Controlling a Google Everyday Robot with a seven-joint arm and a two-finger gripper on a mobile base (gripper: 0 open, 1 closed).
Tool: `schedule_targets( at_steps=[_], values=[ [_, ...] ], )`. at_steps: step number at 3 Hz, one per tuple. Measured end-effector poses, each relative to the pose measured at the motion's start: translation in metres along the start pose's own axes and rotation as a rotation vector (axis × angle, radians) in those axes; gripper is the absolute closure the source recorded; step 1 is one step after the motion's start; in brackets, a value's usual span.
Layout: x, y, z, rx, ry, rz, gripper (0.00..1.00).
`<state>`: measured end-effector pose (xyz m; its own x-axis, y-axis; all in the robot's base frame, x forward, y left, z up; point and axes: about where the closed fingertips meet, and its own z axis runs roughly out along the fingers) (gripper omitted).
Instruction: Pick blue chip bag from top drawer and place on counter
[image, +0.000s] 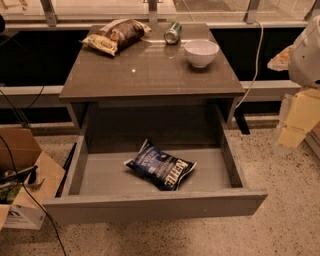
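Cabinet (150, 125) of grey colour is seen with its wide, shallow grey top drawer (155, 206) pulled out. The crinkly navy-blue chip bag (161, 167) with white "KETTLE" lettering is laid flat on the drawer floor, near the middle, touched by nothing. On the glossy grey-brown counter (145, 72) a brown-and-yellow chip bag (115, 35), a green can (172, 33) on its side and a round white bowl (201, 52) are placed. The pale yellowish gripper (295, 125) is held at the right edge, well apart from the blue bag; it is spread wide open.
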<state>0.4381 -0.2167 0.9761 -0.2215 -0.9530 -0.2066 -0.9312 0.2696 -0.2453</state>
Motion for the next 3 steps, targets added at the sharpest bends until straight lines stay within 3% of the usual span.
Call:
schedule_targets(
  at_steps=[1,3],
  values=[
    [0.000,0.000,0.000,0.000,0.000,0.000,0.00],
    [-0.051,-0.011,0.045,-0.012,-0.138,0.057,0.00]
  ],
)
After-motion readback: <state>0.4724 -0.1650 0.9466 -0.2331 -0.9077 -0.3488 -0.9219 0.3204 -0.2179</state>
